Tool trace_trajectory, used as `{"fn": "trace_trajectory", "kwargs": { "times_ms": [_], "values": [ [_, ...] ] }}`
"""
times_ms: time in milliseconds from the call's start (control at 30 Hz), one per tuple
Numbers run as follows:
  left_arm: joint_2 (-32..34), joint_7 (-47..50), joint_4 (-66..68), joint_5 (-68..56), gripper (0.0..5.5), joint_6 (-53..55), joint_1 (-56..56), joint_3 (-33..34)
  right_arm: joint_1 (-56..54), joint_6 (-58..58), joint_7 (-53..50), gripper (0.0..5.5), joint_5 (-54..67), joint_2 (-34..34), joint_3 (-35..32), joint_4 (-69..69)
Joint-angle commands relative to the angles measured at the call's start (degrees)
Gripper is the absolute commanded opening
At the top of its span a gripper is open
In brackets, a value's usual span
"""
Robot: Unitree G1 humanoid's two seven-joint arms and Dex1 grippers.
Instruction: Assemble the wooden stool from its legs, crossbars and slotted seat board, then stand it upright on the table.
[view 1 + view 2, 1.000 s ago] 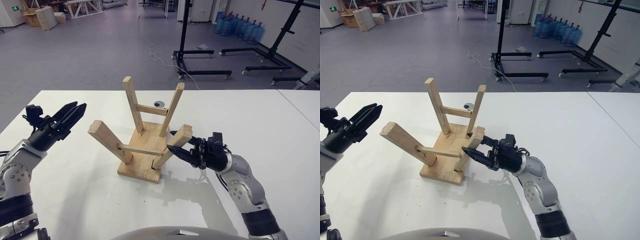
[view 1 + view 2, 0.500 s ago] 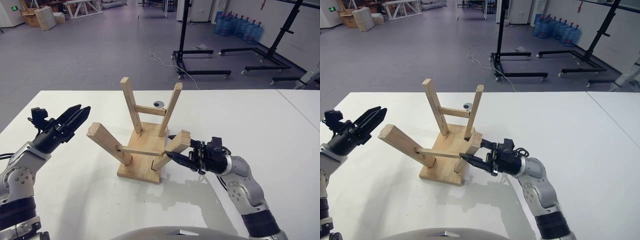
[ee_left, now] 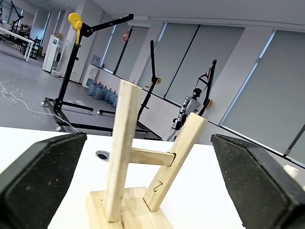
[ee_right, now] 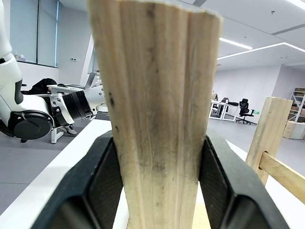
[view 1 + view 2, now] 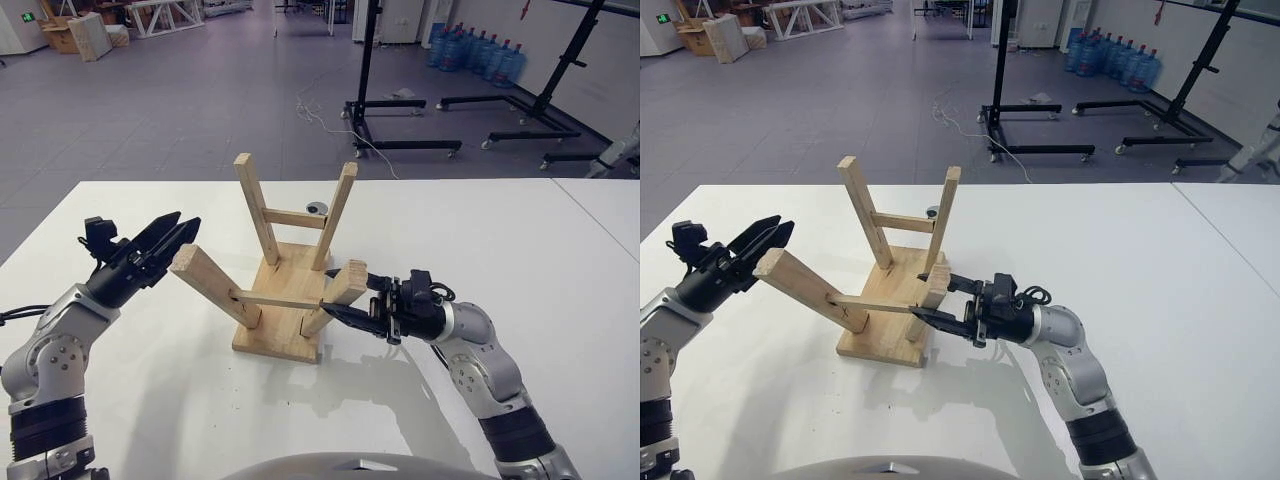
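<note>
On the surface (image 5: 520,240), upturned stool (image 5: 283,335): your right gripper (image 5: 343,297), fingers pinching its near-right leg (image 4: 157,109); your left gripper (image 5: 180,229), fingers spread, just beside its near-left leg (image 5: 212,286).

A small pencilled mark, possibly the digit 2, stands low on the more tilted pale wooden stool leg (image 3: 180,155), just above where it meets the light wooden seat board (image 3: 138,214). A small green wall sign (image 5: 27,17) in the far hall is too small to read.
</note>
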Motion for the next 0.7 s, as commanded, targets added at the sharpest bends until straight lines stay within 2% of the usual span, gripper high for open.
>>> {"fn": "trace_trajectory", "kwargs": {
  "times_ms": [33,133,333,433,600,700],
  "values": [
    [-3.1,2.9,-4.3,1.7,4.79,-1.5,0.9,-2.7,-1.9,1.8,1.6,2.04,-1.5,-2.5,-0.1,1.5],
    [-8.8,8.1,-8.6,1.6,4.79,-4.5,2.3,-3.4,-2.9,3.8,3.1,2.04,-0.4,-4.4,-1.2,3.2],
    [-18.3,20.9,-15.1,11.5,4.79,-9.5,5.5,-12.8,-6.2,7.2,6.9,2.04,2.4,-8.2,-3.6,4.4],
    [-22.1,27.9,-16.1,16.8,4.79,-12.2,6.5,-15.3,-7.8,9.5,8.6,2.04,3.7,-9.7,-4.3,4.2],
    [-23.1,31.7,-19.3,17.1,4.79,-15.6,10.5,-11.0,-11.0,13.2,11.2,2.04,4.8,-11.5,-4.8,3.8],
    [-25.5,33.9,-22.3,18.1,4.79,-16.6,12.1,-13.2,-12.6,15.3,11.9,2.04,5.0,-12.3,-5.4,4.6]
  ]
}}
